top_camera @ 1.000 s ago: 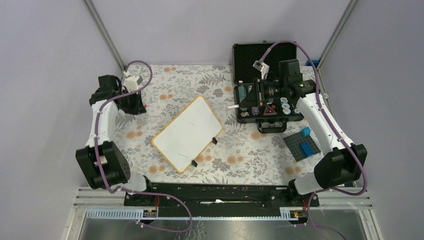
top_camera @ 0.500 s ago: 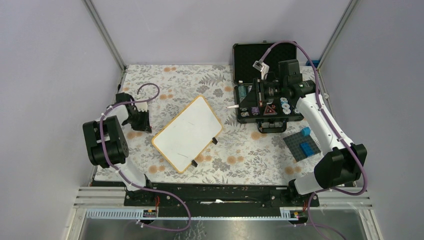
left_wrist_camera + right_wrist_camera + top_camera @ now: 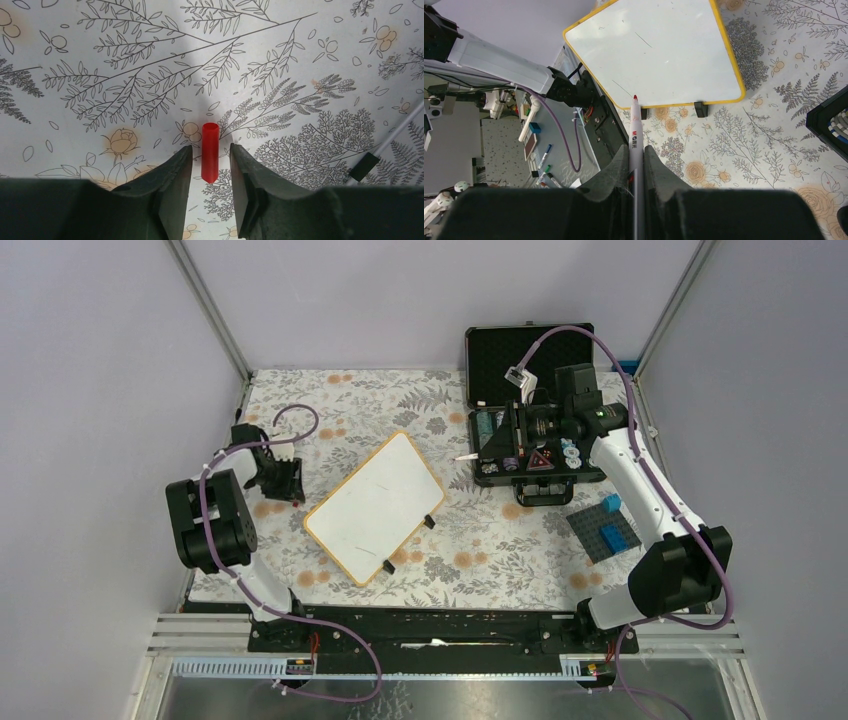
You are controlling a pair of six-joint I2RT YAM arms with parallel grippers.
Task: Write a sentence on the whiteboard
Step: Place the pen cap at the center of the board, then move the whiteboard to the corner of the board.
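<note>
The whiteboard (image 3: 375,505) lies tilted at mid-table, with a pale rim and small black feet; it also shows in the right wrist view (image 3: 654,50). It carries only faint thin marks and no red sentence. My right gripper (image 3: 503,445) is shut on a white marker (image 3: 636,135) with its red tip bare, held above the table right of the board. My left gripper (image 3: 290,485) is low at the board's left. In the left wrist view it (image 3: 210,149) is open, and a red marker cap (image 3: 210,137) lies on the cloth between its fingers, apart from both.
An open black case (image 3: 530,350) with small parts stands at the back right, under my right wrist. A dark grey-blue block plate (image 3: 605,530) with blue bricks lies at the right. A floral cloth (image 3: 480,540) covers the table.
My left arm has swung from the back left down to the cloth beside the board, shifting slightly toward the front. The right arm with the marker has barely moved.
</note>
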